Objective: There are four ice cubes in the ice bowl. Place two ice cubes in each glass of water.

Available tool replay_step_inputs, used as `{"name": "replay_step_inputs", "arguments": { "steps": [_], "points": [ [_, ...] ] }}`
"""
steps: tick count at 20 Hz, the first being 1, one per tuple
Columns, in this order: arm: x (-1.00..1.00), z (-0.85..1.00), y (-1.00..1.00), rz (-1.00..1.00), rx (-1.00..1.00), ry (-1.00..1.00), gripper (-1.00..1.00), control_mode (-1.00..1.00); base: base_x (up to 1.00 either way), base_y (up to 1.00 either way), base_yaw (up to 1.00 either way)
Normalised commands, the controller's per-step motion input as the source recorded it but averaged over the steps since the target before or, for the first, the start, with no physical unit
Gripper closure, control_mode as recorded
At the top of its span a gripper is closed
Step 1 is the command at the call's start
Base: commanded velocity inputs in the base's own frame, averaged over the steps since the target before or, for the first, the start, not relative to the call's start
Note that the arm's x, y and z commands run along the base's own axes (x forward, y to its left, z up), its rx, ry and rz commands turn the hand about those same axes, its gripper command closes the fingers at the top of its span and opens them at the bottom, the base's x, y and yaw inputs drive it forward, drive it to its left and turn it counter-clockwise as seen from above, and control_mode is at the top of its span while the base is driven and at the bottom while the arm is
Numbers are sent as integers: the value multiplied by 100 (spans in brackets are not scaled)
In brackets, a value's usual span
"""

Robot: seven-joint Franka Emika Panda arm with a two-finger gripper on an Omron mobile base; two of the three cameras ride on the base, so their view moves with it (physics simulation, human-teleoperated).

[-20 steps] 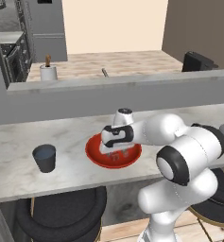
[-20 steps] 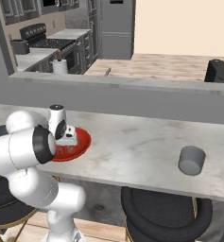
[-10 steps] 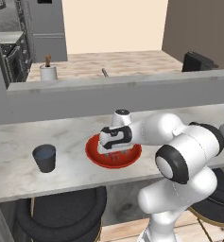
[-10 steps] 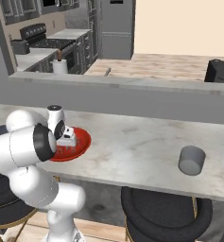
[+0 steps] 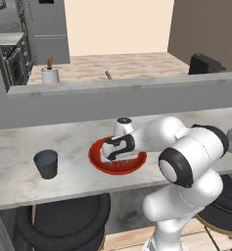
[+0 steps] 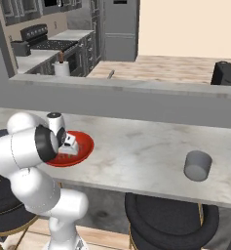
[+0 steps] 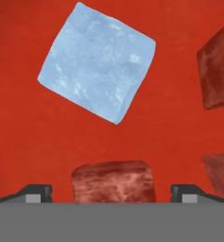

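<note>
With our jaws spread over the clear cube (image 7: 113, 182) in the ice bowl (image 7: 28, 137), closing off-centre could squirt it away.

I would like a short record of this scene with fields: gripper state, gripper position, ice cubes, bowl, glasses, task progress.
gripper state: gripper open, holding nothing
gripper position: low inside the red ice bowl, fingertips either side of a nearly clear cube
ice cubes: pale blue cube lies further ahead; two more clear cubes at the hand view's right edge
bowl: on the marble counter
glasses: dark glass and lighter grey glass stand upright on opposite sides of the bowl
task progress: all four cubes in the bowl, none moved yet
</note>
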Motion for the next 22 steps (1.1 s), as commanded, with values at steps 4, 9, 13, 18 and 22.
{"name": "replay_step_inputs", "arguments": {
  "steps": [4, 9, 13, 18, 22],
  "points": [
    [0, -16, 0, -5, 0, 0, -100, -100, 0, 0, 0],
    [0, -13, 0, -3, 0, 0, 100, -100, 0, 0, 0],
    [-7, -23, -8, -2, 0, 0, 100, -100, 0, 0, 0],
    [-24, -31, -18, -3, 0, 1, 100, -100, 0, 0, 0],
    [-26, -16, -2, -4, 0, 0, 100, -100, 0, 0, 0]
  ]
}}
